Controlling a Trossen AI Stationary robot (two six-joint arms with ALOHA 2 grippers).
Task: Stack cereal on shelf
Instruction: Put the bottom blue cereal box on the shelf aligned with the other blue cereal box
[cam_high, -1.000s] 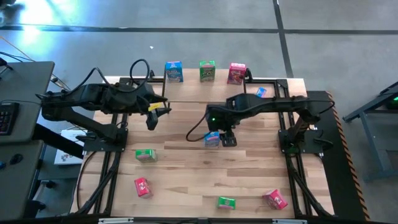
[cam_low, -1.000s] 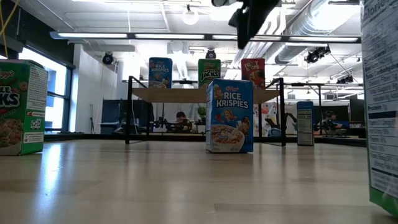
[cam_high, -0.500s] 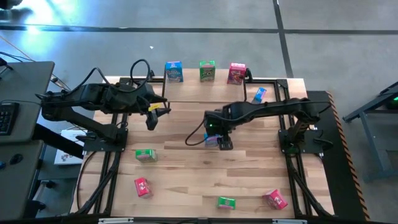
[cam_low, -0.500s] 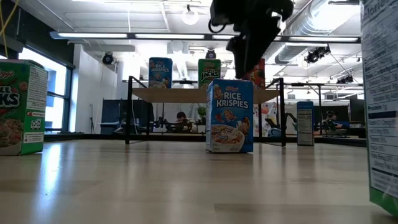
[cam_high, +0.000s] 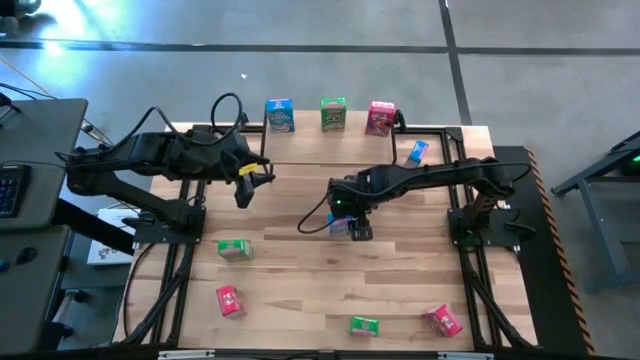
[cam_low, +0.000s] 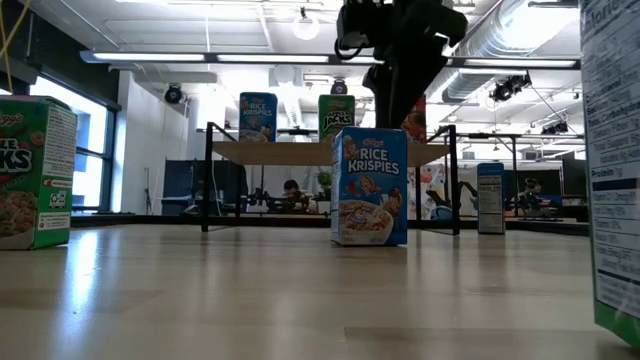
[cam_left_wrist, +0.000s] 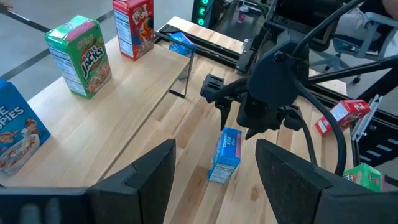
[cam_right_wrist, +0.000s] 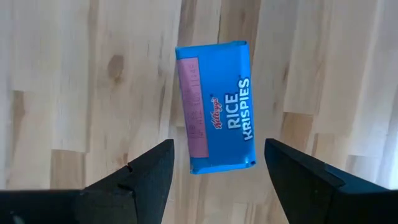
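The right gripper (cam_low: 400, 100) hangs open just above the blue box (cam_low: 370, 186).

The blue box stands upright on the counter (cam_high: 300, 270), in front of the shelf (cam_high: 330, 150). The right gripper holds nothing, and its fingers sit wide on both sides of the box top. If it drops off-center, a finger may bump the box and tip it over. A second ago it was higher. The left gripper (cam_high: 243, 190) waits open and empty, left of the box.
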